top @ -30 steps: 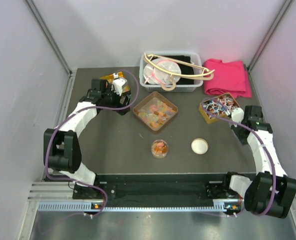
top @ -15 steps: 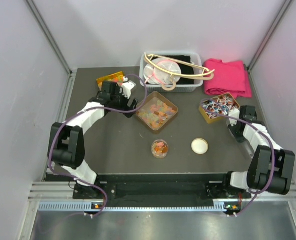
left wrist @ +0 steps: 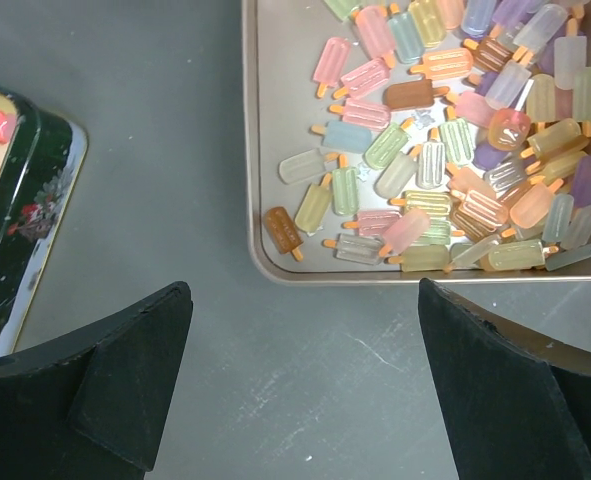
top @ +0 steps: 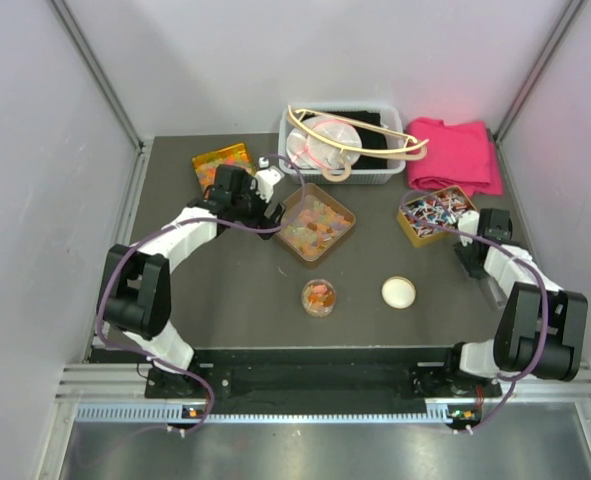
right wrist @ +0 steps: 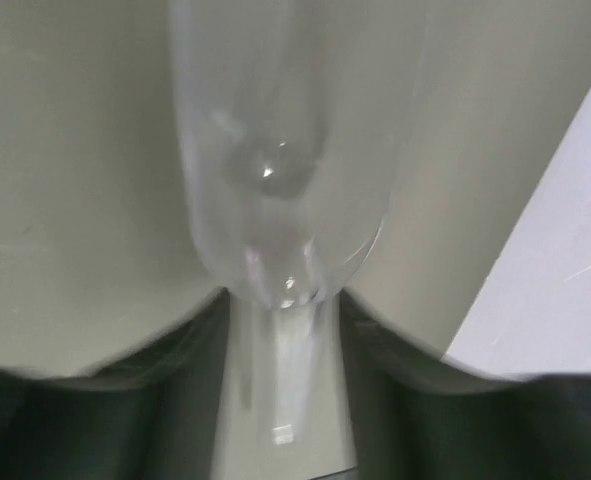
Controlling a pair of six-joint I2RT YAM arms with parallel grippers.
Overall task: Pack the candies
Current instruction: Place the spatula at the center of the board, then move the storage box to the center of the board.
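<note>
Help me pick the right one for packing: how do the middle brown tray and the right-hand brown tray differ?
The middle tray holds unwrapped translucent popsicle-shaped candies; the right-hand tray holds twist-wrapped sweets. The middle tray looks larger than the right-hand tray. Both are brown and open.

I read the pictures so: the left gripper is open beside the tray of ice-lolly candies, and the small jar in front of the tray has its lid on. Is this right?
Not the lid. The top external view shows the small jar open, its white lid lying apart to its right. The rest stands: the left gripper is open beside the tray of candies.
</note>
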